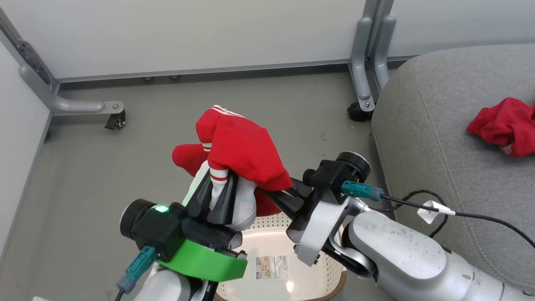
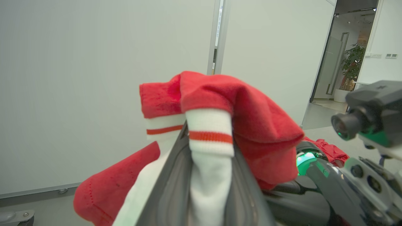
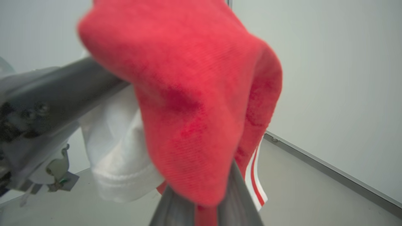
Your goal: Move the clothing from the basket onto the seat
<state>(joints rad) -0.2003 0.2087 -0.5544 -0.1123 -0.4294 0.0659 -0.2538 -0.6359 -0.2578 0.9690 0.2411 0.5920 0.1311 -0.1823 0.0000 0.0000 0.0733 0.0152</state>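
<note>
A red garment with white panels and thin stripes hangs in the air above the cream perforated basket, held from both sides. My left gripper is shut on its white part. My right gripper reaches in from the right and is shut on a red fold, its fingertips hidden under the cloth. The right wrist view shows red fabric pinched between the right gripper's fingers. A plain red garment lies crumpled on the grey seat at the right. Inside the basket I see only a paper label.
Grey floor lies ahead, closed off by white panels. A metal frame foot with a castor stands at the far left, and a grey post with a castor stands close to the seat's far corner. A black cable runs from my right wrist.
</note>
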